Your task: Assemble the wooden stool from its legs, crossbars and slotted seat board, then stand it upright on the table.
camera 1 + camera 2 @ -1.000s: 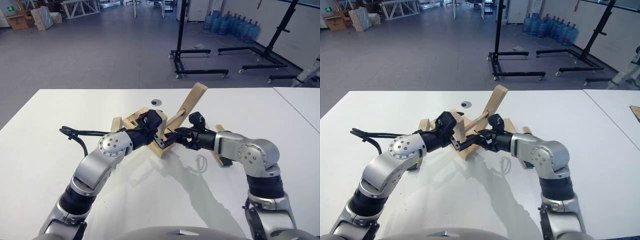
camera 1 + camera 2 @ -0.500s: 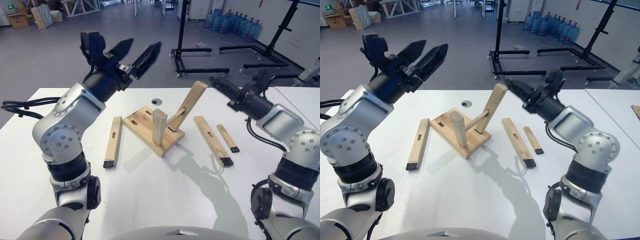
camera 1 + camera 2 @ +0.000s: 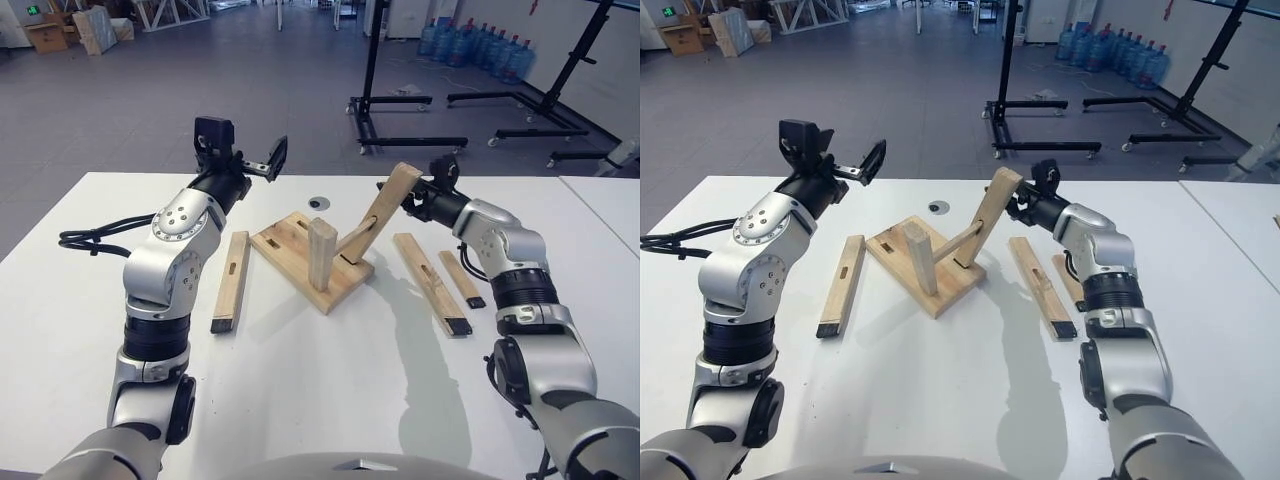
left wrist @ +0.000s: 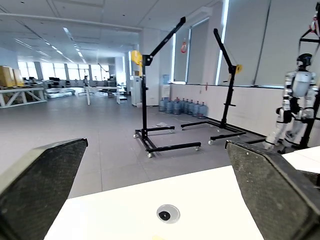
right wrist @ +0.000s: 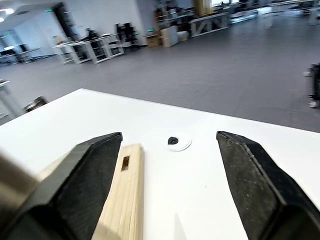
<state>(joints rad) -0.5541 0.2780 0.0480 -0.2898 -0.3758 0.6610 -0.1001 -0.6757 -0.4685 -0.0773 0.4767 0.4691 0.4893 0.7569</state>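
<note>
My left gripper [image 3: 266, 163] hangs spread wide in the air, behind the seat board [image 3: 345, 283] on its left. My right gripper [image 3: 408, 196], fingers apart too, sits by the top of the leaning leg [image 3: 385, 208] rising from that board. An upright leg [image 3: 320, 253] stands in it; a loose leg [image 3: 231, 280] lies just left.

Two head cameras, side by side, look forward and down over the white tabletop [image 3: 300, 400] from its near edge, sharing almost the whole scene. The wrist cameras look out low and close through the left pincer [image 4: 156, 145] and the right pincer [image 5: 169, 134] toward the far edge. Both catch the round grommet hole [image 4: 166, 214] there.
</note>
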